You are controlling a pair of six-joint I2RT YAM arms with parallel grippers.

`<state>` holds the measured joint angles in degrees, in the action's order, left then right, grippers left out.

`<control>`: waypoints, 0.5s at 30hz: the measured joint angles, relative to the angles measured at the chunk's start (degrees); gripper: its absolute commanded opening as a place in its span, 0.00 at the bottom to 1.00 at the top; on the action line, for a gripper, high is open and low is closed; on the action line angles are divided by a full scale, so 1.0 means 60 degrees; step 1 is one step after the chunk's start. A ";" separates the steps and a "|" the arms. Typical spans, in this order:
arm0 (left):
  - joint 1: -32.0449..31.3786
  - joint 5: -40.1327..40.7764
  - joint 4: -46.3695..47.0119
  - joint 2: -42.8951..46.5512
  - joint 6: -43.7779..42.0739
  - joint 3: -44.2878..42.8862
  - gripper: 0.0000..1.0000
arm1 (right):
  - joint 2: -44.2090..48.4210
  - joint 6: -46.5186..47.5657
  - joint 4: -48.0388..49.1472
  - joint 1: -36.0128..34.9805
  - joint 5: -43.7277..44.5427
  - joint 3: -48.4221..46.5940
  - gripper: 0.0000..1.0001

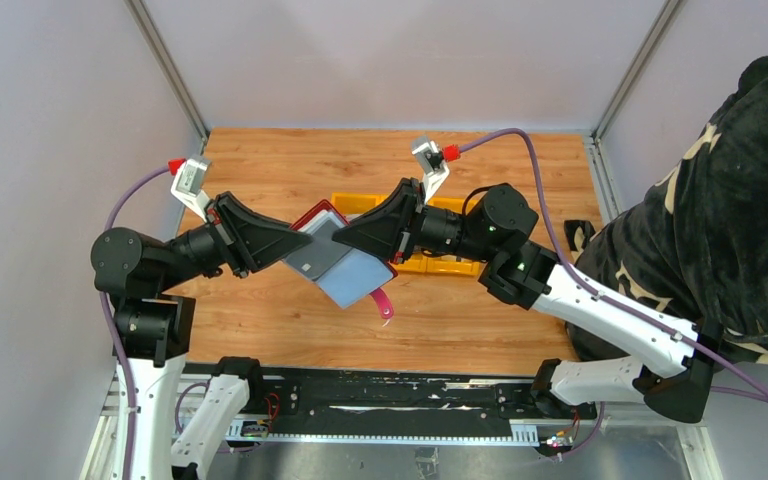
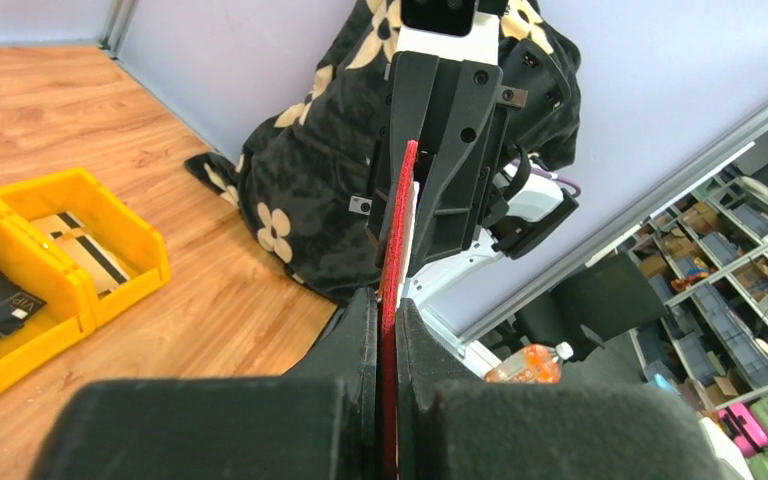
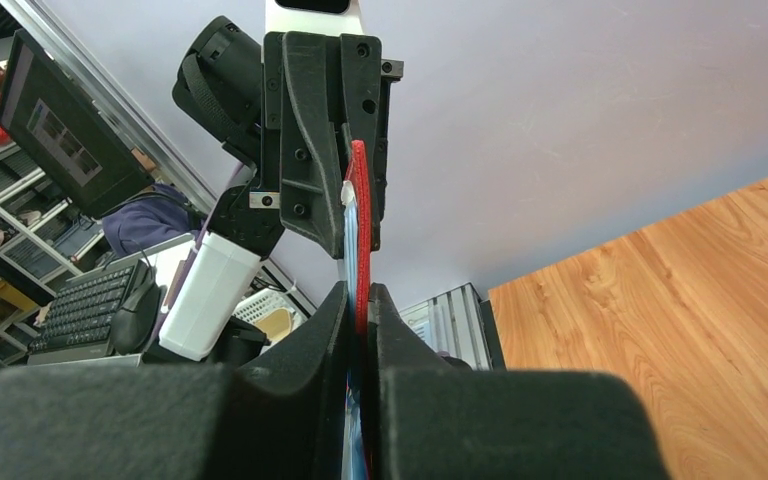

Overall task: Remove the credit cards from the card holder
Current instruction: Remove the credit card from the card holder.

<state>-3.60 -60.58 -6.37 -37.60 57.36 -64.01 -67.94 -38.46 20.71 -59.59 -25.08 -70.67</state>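
Both inward-angled arms' tips, left pincer [image 1: 295, 245] and right pincer [image 1: 345, 238], are pinched on the thin, red, grey-lined card holder [image 1: 355, 275].

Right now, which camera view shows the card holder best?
The top external view. There the card holder is opened toward the camera, so its grey-blue lining, a dark card and the pink tab are all visible. The left wrist view shows only its thin red edge, seen end-on; the right wrist view shows the same.
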 measured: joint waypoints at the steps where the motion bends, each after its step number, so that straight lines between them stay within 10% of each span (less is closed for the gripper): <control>1: -0.0004 0.0018 -0.0102 -0.0025 -0.0055 -0.0036 0.07 | 0.0000 -0.0015 -0.0026 0.0000 0.0018 -0.0004 0.00; 6: -0.0007 0.0066 -0.0477 -0.0062 -0.0266 -0.0124 0.05 | -0.0007 -0.0153 -0.0302 0.0000 0.0036 -0.0102 0.02; 11: -0.0026 0.0084 -0.0597 -0.0069 -0.0357 -0.0186 0.00 | -0.0025 -0.0240 -0.0495 0.0000 0.0033 -0.0189 0.44; 15: -0.0040 0.0160 -0.0681 -0.0098 -0.0452 -0.0208 0.00 | -0.0033 -0.0197 -0.0703 -0.0007 0.0149 -0.0197 0.52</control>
<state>-3.84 -59.61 -10.46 -38.20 54.65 -65.25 -68.14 -39.64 16.49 -59.64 -24.18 -71.85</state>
